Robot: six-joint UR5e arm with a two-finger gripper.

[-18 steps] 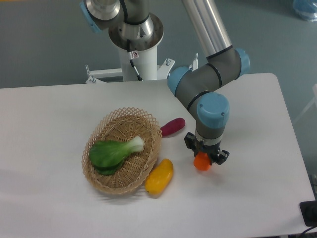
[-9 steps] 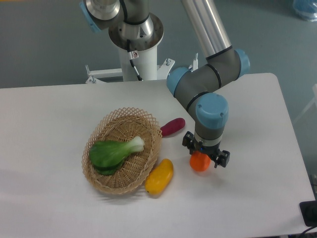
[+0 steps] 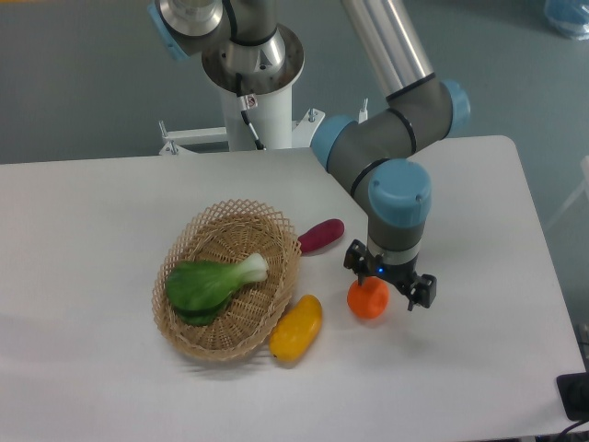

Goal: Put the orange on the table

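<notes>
Since the small round bright-orange fruit (image 3: 367, 298) lies on the plain white counter (image 3: 479, 368), the released pincer (image 3: 390, 283) (jaws spread apart) should rise straight, without nudging it.

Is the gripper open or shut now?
Open: the gripper has its fingers spread, and the orange sits free on the table.
</notes>
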